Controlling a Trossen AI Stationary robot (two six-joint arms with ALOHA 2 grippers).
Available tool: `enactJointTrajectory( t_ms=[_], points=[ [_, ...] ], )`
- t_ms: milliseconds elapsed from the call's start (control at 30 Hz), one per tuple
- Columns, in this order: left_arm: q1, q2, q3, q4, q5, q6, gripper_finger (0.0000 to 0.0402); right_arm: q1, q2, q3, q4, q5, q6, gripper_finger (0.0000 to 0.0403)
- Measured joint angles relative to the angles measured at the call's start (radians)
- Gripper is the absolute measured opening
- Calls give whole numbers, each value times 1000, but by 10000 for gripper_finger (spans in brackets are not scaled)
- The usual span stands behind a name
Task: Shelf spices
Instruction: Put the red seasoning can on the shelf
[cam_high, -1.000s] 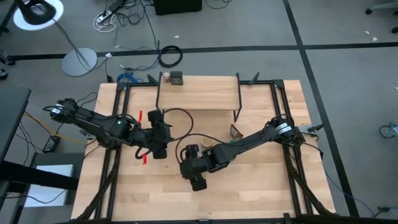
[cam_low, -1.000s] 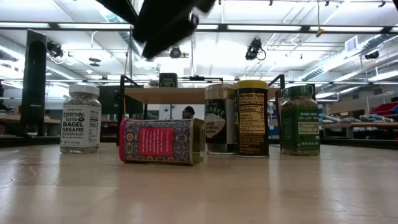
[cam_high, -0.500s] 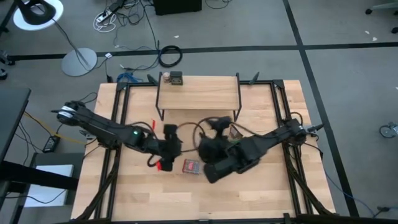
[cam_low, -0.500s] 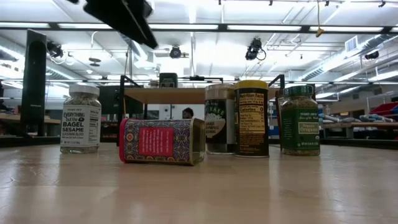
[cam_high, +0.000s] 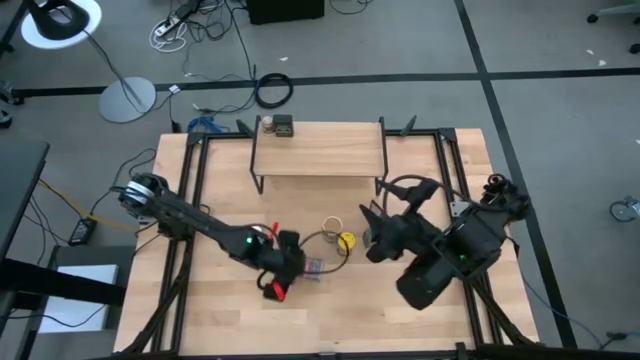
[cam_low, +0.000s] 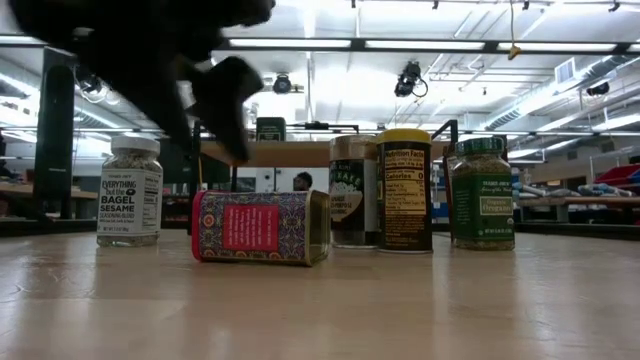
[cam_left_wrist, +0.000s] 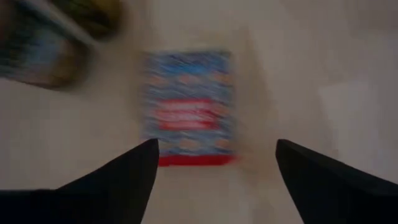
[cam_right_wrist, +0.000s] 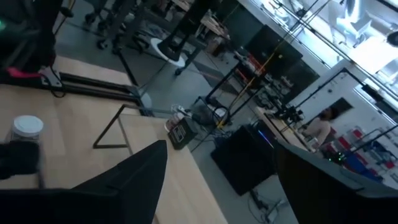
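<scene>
While the left gripper (cam_left_wrist: 214, 168) hangs wide open, empty, over the red tin (cam_left_wrist: 188, 107) lying flat mid-table, right gripper (cam_right_wrist: 217, 180) is open, empty, raised. White-lidded jar (cam_low: 130, 191) reads "EVERYTHING BAGEL SESAME".

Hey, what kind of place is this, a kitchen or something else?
Likely a robotics lab or workshop, not a kitchen: open ceiling with strip lights, cables across the grey floor, and equipment benches behind the table.
</scene>
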Motion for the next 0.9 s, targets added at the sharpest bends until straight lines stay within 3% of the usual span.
enactJointTrajectory(
  t_ms=[100, 467, 700, 900],
  points=[
    [-9, 37, 0, -10, 59, -24, 333, -1, -6, 0, 0, -6, -7, 291],
    [20, 49, 1, -7, -19, -50, 334, -13, -6, 0, 0, -97, -6, 291],
    [20, 49, 46, -31, -32, 85, 326, -17, -6, 0, 0, -143, -6, 291],
    [25, 48, 53, -5, -119, 162, 317, -17, -6, 0, 0, -150, -5, 291]
  ],
)
